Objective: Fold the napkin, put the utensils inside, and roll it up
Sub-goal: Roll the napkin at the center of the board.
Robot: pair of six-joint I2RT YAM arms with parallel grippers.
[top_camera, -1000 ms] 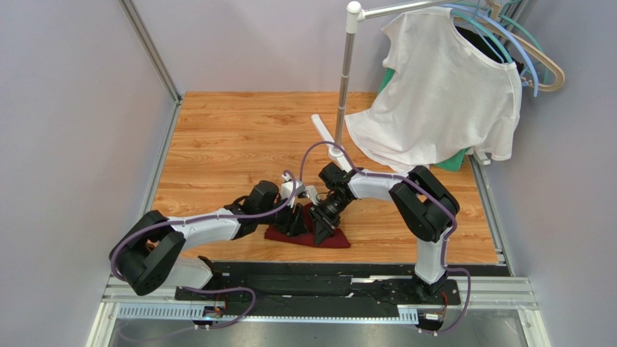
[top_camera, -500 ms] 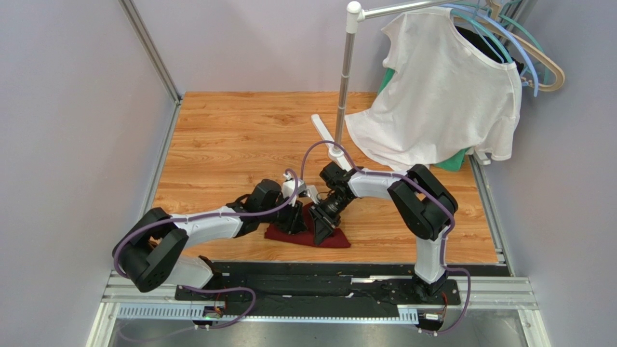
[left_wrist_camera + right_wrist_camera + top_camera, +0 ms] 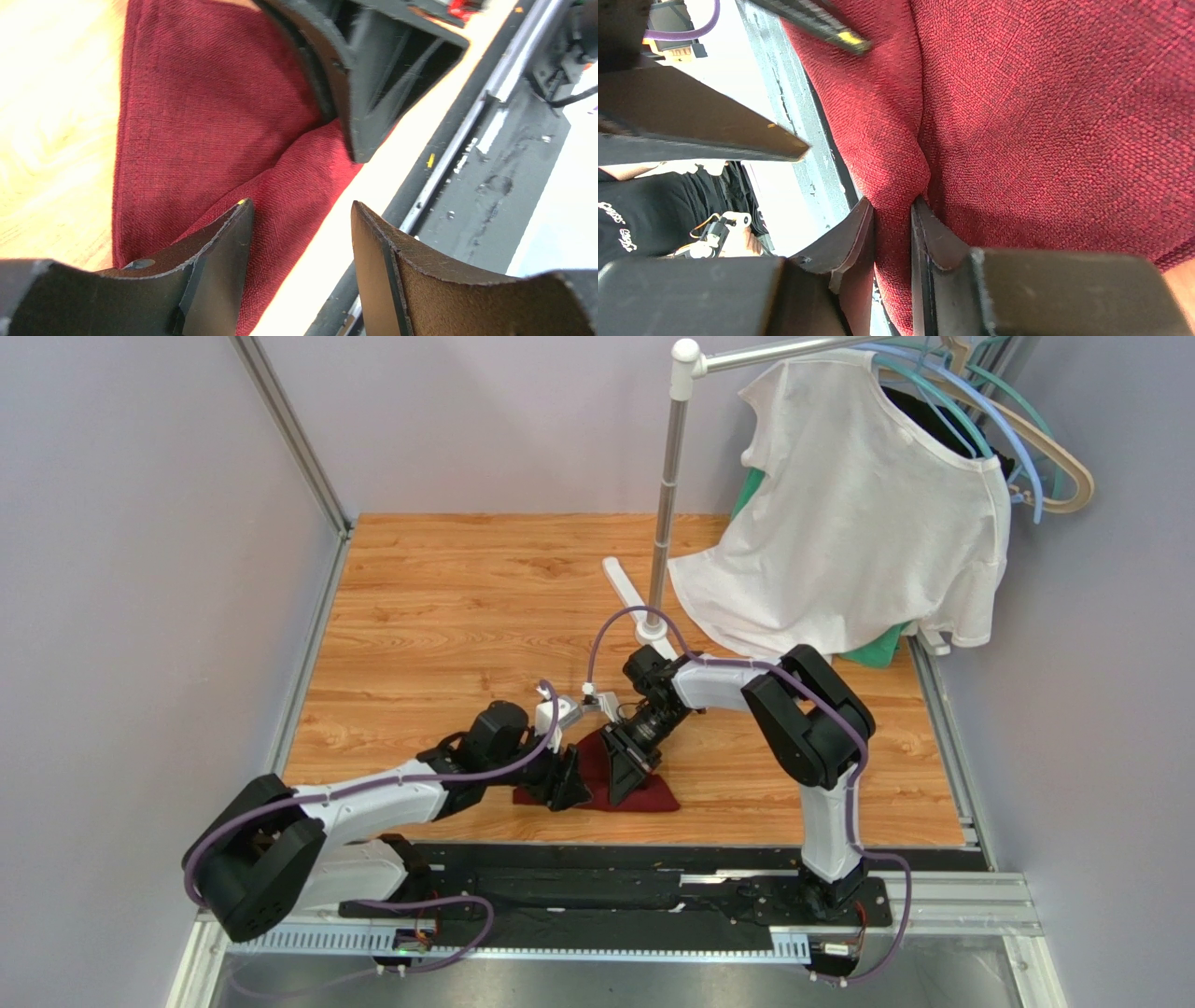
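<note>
Now that the left arm has slid back toward the overhead frame's lower left, the left gripper (image 3: pixel 298 212) hangs jaws apart over the napkin (image 3: pixel 652 795) at lower centre; the right gripper (image 3: pixel 892 208) stays clamped on a raised crease, so the fold is probably unfinished

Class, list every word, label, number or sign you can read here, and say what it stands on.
None can be read.
On the black garment at the right wrist view's edge, white lettering: too small and blurred to read.
The napkin and the white T-shirt carry no text.
</note>
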